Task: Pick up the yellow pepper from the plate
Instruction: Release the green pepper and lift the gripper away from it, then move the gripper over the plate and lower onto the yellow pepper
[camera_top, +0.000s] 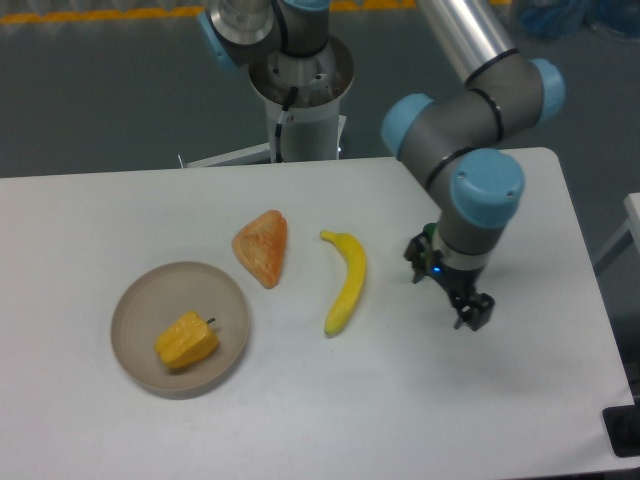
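Note:
The yellow pepper (187, 340) lies on its side inside the beige plate (137, 300) at the front left of the table, its short dark stem pointing right. My gripper (472, 312) hangs over the right part of the table, far from the plate and to the right of the banana. Its dark fingers are small in this view and nothing shows between them; they are open.
A yellow banana (346, 279) lies mid-table and an orange-pink wedge (263, 246) sits to its left. A green object (429, 247) shows partly behind the wrist. The robot base (300, 95) stands at the table's back edge.

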